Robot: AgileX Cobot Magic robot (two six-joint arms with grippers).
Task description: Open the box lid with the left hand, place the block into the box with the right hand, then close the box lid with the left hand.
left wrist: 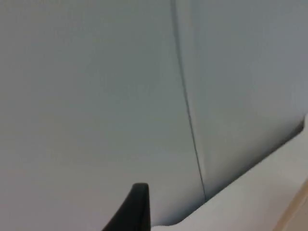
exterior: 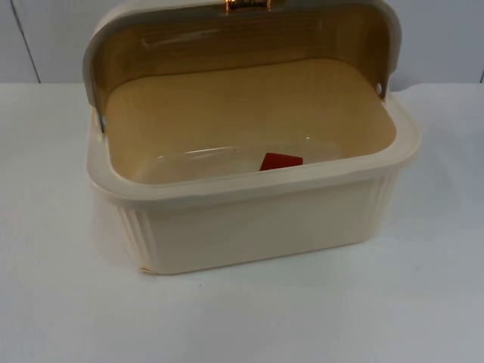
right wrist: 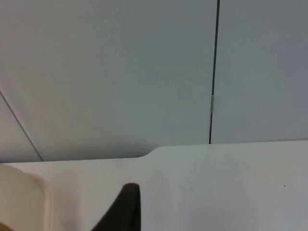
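While the lid [exterior: 242, 30] stood swung up and back over the rear of the box [exterior: 257, 219], the red block [exterior: 281, 161] already lay on the box floor, close behind the front wall and a little right of centre. By my judgement two steps were done and the closing step was in hand, not yet begun.

The left gripper [left wrist: 137, 211] looked out from its wrist view at the grey partition wall [left wrist: 96, 96] and a strip of white table [left wrist: 250, 192], with a cream edge just entering beside it; it was apart from the box. The right gripper [right wrist: 126, 209] faced the wall and table too, with a rounded cream corner of the box near it; I took that arm to be waiting. One black fingertip showed for each, so I could not tell whether either hand was wide or narrow, and neither appeared to hold anything.

I judged the next move called for the left gripper to reach the top edge of the raised lid, near the copper-coloured handle [exterior: 247, 4], and draw it forward and down on its side pivots.

Box and lid were smooth cream plastic, glossy inside with a warmer tan cast. A thick rounded rim ran round the box, and its outer walls were ribbed vertically near the corners. The lid was a curved hood. The block was flat-faced and sharp-edged.
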